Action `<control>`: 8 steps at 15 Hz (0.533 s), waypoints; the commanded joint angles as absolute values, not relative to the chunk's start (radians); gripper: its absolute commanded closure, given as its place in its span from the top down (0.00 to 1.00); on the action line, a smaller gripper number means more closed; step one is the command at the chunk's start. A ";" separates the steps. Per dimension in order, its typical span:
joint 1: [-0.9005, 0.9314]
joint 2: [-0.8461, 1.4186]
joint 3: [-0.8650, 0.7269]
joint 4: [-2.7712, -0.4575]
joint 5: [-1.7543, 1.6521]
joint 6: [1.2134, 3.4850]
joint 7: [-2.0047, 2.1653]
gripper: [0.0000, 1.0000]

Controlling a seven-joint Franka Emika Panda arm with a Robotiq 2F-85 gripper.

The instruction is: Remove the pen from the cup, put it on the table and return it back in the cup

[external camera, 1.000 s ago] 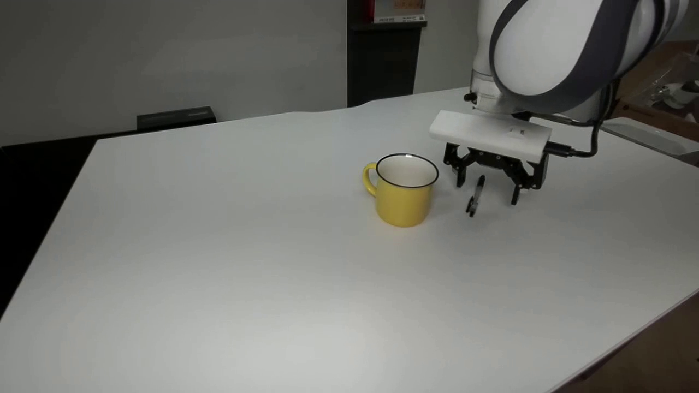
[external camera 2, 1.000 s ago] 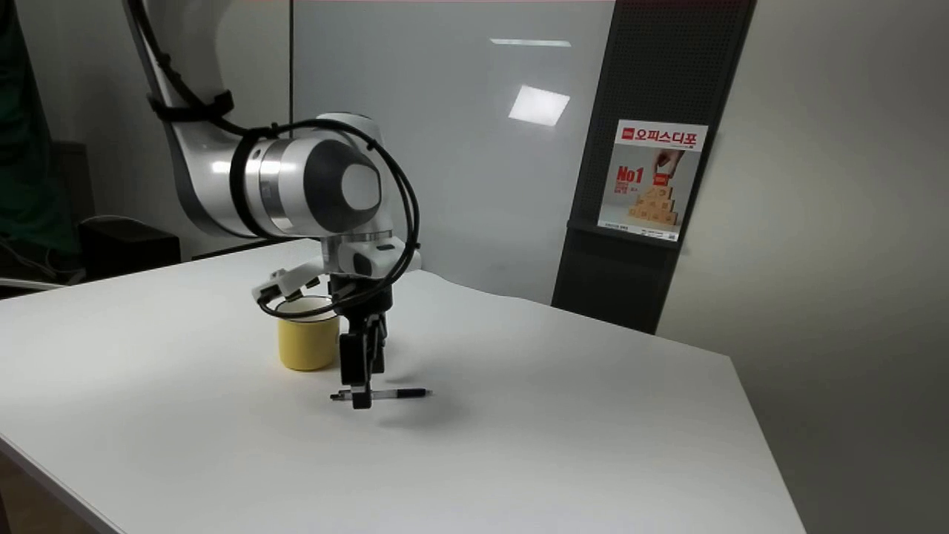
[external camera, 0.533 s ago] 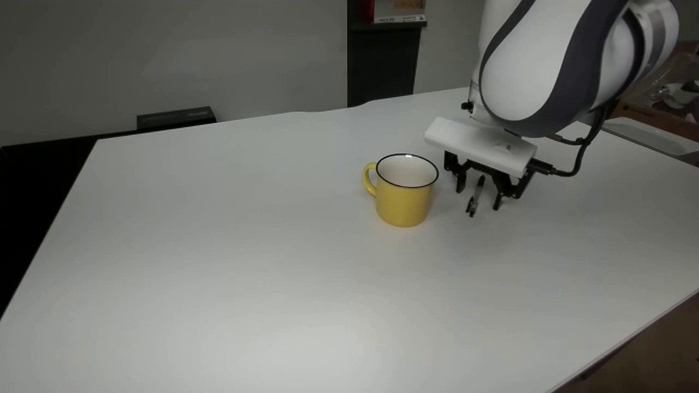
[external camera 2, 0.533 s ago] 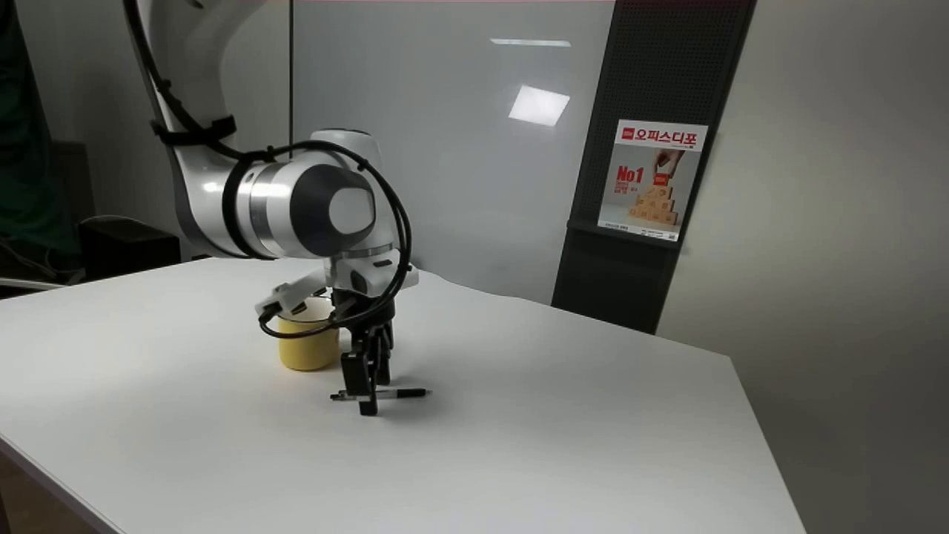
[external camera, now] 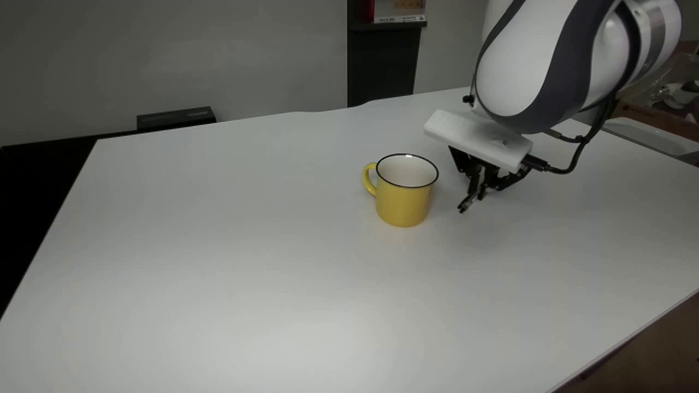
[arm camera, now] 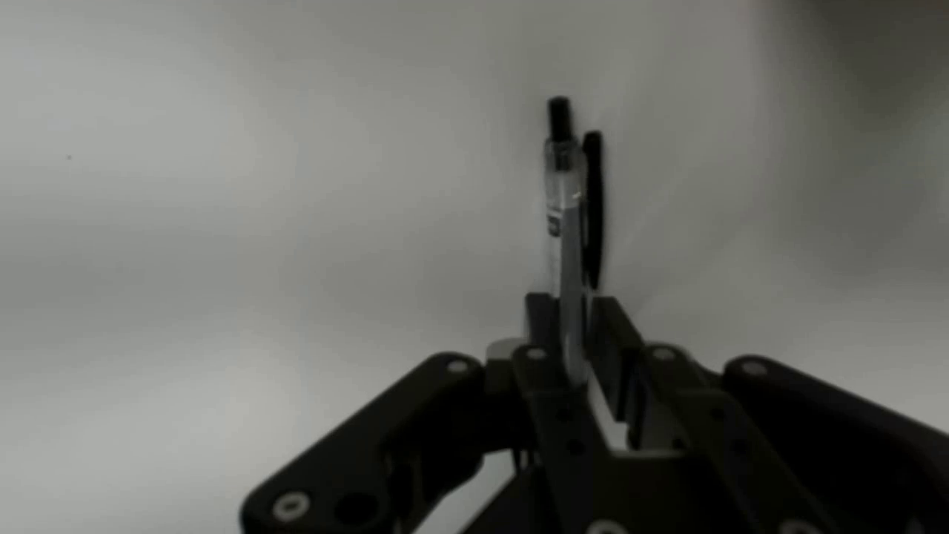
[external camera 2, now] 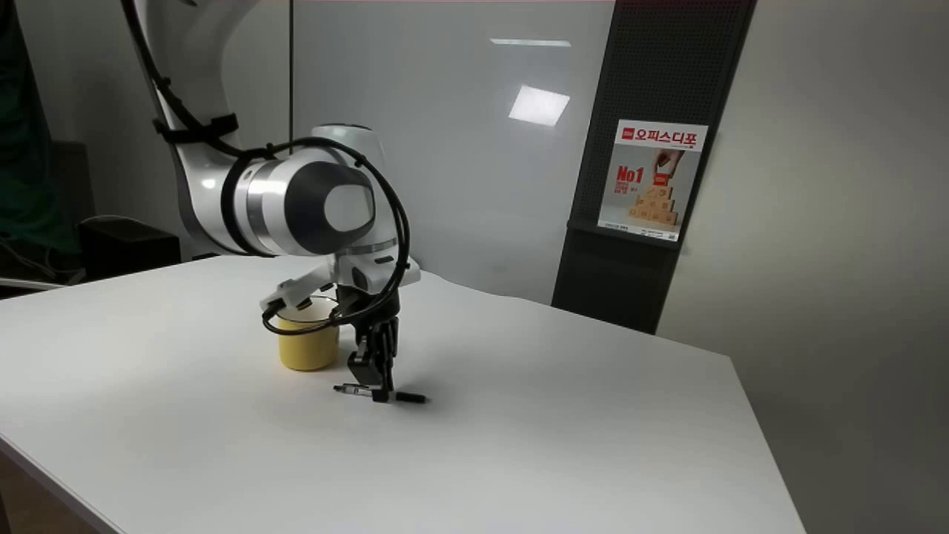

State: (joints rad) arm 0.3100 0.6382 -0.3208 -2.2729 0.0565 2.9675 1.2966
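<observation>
Pen (arm camera: pixel 569 245), now pinched in the just-closed end effector (arm camera: pixel 574 310), seems ready for returning to the cup (external camera: pixel 403 206) beside it.

The place looks like a lab or an office, it is not certain which: above the jaws is a robot arm (external camera 2: pixel 265 208), below them a wide white bench (external camera 2: pixel 519 437), beyond them, in an exterior view, a glossy board (external camera 2: pixel 460 156) and a dark panel (external camera 2: pixel 671 67) with a Korean-lettered poster (external camera 2: pixel 652 182).

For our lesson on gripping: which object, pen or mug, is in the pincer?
The slender pen, gripped by the pincer; the yellow mug stands upright, apart from it.
</observation>
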 commanded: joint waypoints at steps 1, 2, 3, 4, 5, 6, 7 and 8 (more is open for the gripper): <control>0.325 0.652 -0.331 -2.276 0.082 2.995 1.302 0.00; 0.329 0.644 -0.336 -2.279 0.081 2.998 1.300 0.03; 0.333 0.627 -0.341 -2.286 0.078 3.004 1.296 0.03; 0.338 0.611 -0.347 -2.293 0.076 3.015 1.291 0.03; 0.351 0.592 -0.361 -2.301 0.073 3.027 1.286 0.03; 0.358 0.574 -0.369 -2.304 0.072 3.033 1.275 0.03; 0.374 0.548 -0.386 -2.307 0.062 3.032 1.258 0.03; 0.391 0.526 -0.402 -2.308 0.051 3.028 1.242 0.03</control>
